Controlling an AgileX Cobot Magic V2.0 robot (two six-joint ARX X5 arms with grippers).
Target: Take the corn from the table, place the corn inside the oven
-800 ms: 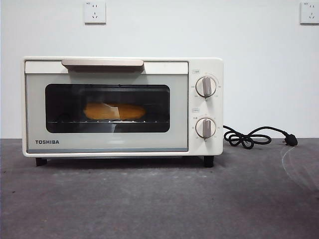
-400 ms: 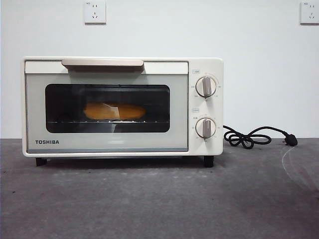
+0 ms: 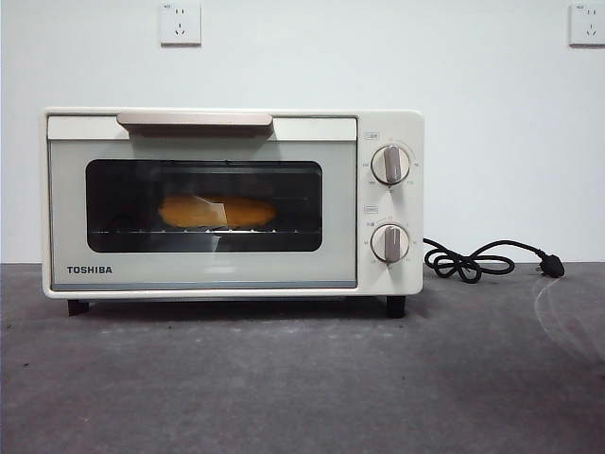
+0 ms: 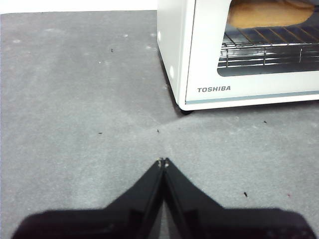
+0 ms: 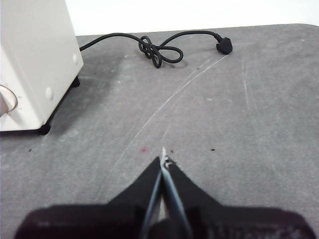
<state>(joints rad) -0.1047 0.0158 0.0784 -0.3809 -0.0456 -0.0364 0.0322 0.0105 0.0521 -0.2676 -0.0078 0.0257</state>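
Note:
The cream-white Toshiba oven (image 3: 232, 203) stands on the dark grey table (image 3: 302, 378) with its door closed. Behind the dark glass the yellow-orange corn (image 3: 217, 211) lies on the wire rack; the left wrist view shows the corn (image 4: 269, 12) from the side through the window. My left gripper (image 4: 163, 162) is shut and empty, low over the table in front of the oven's (image 4: 234, 55) left corner. My right gripper (image 5: 163, 158) is shut and empty too, over the table to the right of the oven (image 5: 35, 64). Neither arm shows in the front view.
The oven's black cord (image 3: 473, 262) lies coiled on the table to the right of the oven, its plug (image 5: 224, 47) at the far end. Two wall sockets (image 3: 180, 24) sit on the white wall behind. Pale scratches (image 5: 169, 99) mark the table.

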